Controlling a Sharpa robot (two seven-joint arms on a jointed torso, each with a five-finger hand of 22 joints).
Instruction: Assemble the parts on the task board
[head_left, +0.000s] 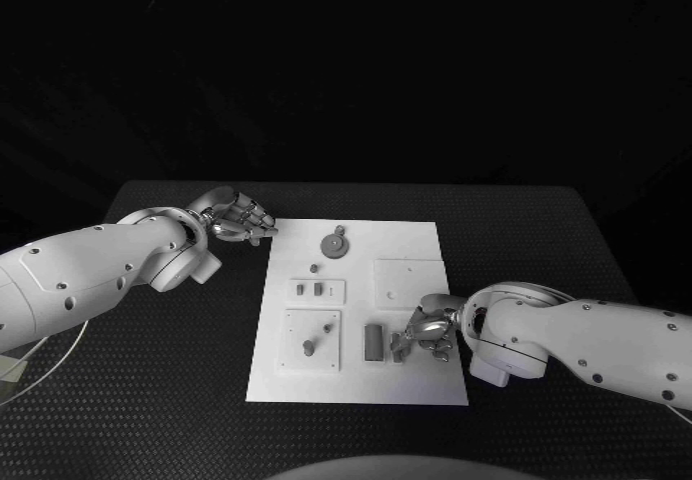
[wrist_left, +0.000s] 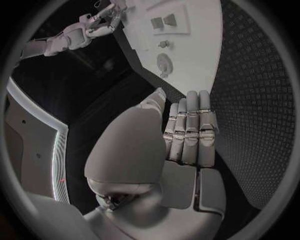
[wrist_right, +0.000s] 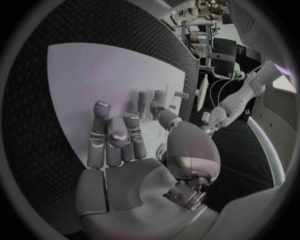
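Head view: the task board (head_left: 411, 390), a flat white rectangular plate, lies lengthwise away from the robot on the black textured table (head_left: 159, 420), between the two hands. The left hand (head_left: 235, 220) sits just off the board's far left corner, over the table, fingers curled in with nothing seen in them. The right hand (head_left: 430, 328) is over the board's near right area, its fingers pointing down at a small grey part (head_left: 401, 347) just beside the long bar part (head_left: 374, 341). That bar is a dark grey strip whose long axis runs along the board's length. Beyond the right hand lies a plain square recess (head_left: 408, 280); nearer the left hand a round disc part (head_left: 335, 244) with a small stem pointing away from the robot. Two short pegs (head_left: 309, 290) stand in a small panel, and two more small pieces (head_left: 317, 337) in the near left square panel.

Left wrist view: the left hand (wrist_left: 187, 135) has its fingers straight, pressed side by side and folded toward the palm, holding nothing; this view gives the table's regular dimpled texture and the disc part (wrist_left: 165, 63) ahead of the fingertips.

Right wrist view: the right hand (wrist_right: 122, 137) has fingers bent over the white board (wrist_right: 87, 75), with upright grey pieces (wrist_right: 150, 100) at the fingertips. It grips none of them.
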